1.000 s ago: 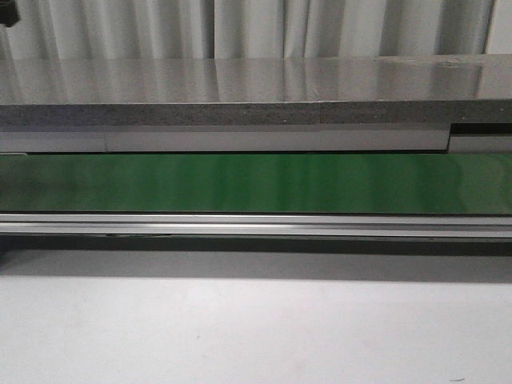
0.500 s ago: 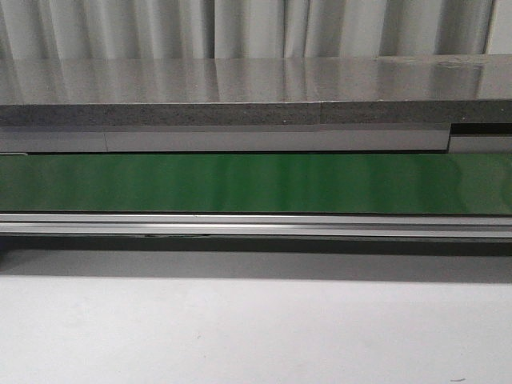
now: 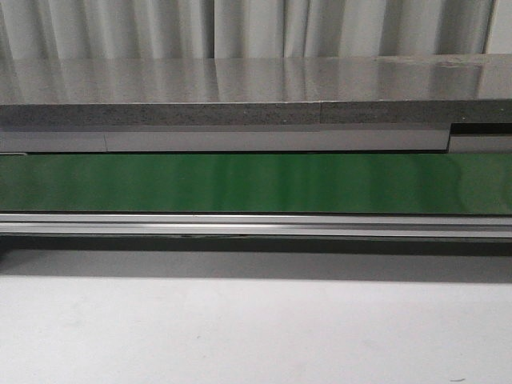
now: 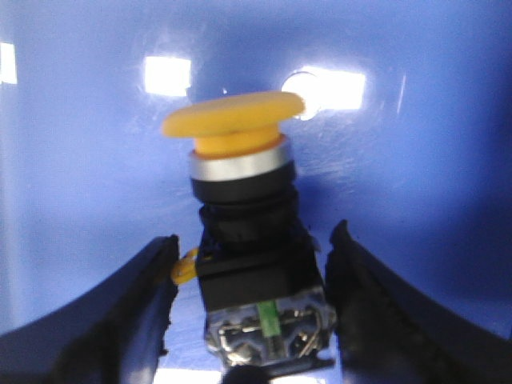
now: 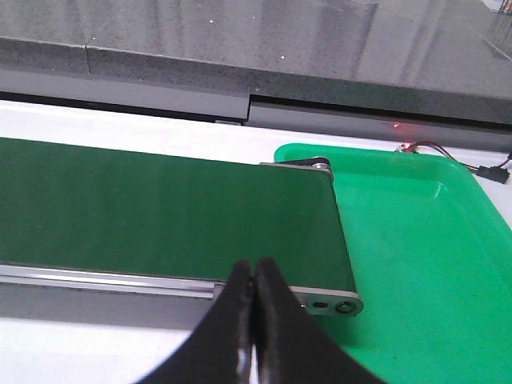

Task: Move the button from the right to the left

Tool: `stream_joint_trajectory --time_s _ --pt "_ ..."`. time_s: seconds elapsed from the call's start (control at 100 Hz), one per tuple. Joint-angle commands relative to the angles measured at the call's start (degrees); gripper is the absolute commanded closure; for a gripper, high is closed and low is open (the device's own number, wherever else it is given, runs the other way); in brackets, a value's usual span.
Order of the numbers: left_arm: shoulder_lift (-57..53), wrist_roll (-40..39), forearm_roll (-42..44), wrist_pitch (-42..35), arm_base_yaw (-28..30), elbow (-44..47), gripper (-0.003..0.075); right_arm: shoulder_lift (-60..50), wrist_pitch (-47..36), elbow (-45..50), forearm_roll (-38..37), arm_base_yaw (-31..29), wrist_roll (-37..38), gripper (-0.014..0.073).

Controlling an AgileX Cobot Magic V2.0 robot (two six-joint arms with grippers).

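The button (image 4: 240, 200) fills the left wrist view: a yellow mushroom cap on a silver ring and a black boxy body with a green mark. It lies against a blue surface (image 4: 88, 160). My left gripper (image 4: 254, 236) is open around its body. Blue shows between one finger (image 4: 136, 304) and the body, while the other finger (image 4: 376, 296) is very close to it. My right gripper (image 5: 254, 268) is shut and empty, hanging over the near rail at the end of the green conveyor belt (image 5: 160, 208). In the front view neither gripper nor the button shows.
The front view shows the green belt (image 3: 256, 182) with its metal rail (image 3: 256, 224), a grey stone counter (image 3: 240, 88) behind and the white table (image 3: 256, 328) in front. A bright green tray (image 5: 424, 240) sits past the belt's end.
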Motion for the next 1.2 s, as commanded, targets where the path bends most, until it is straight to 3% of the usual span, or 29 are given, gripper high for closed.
stream_joint_trajectory --time_s 0.0,0.08,0.29,0.36,0.51,0.82,1.19 --pt "-3.3 0.1 -0.2 -1.1 0.2 -1.4 0.0242 0.4 -4.7 -1.5 -0.1 0.2 -0.1 0.0654" --pt "-3.6 0.1 0.0 -0.8 0.2 -1.7 0.0244 0.4 -4.7 -1.5 -0.1 0.2 -0.1 0.0654" --pt "-7.5 -0.3 0.8 -1.3 0.3 -1.9 0.0338 0.4 -4.7 -1.5 -0.1 0.2 -0.1 0.0654" --pt "-9.9 -2.3 0.8 -1.3 0.3 -1.9 0.0429 0.4 -4.7 -1.5 -0.1 0.2 -0.1 0.0654" --pt "-16.8 -4.3 -2.2 -1.5 0.3 -1.9 0.0739 0.4 -4.7 -1.5 -0.1 0.2 -0.1 0.0654" --pt "-31.3 -4.3 -10.2 -5.8 -5.3 -1.7 0.0741 0.4 -4.7 -1.5 -0.1 0.2 -0.1 0.0654" --pt "-44.0 -4.3 -15.1 -12.1 -19.7 7.7 0.0741 0.4 -4.7 -1.5 -0.1 0.2 -0.1 0.0654"
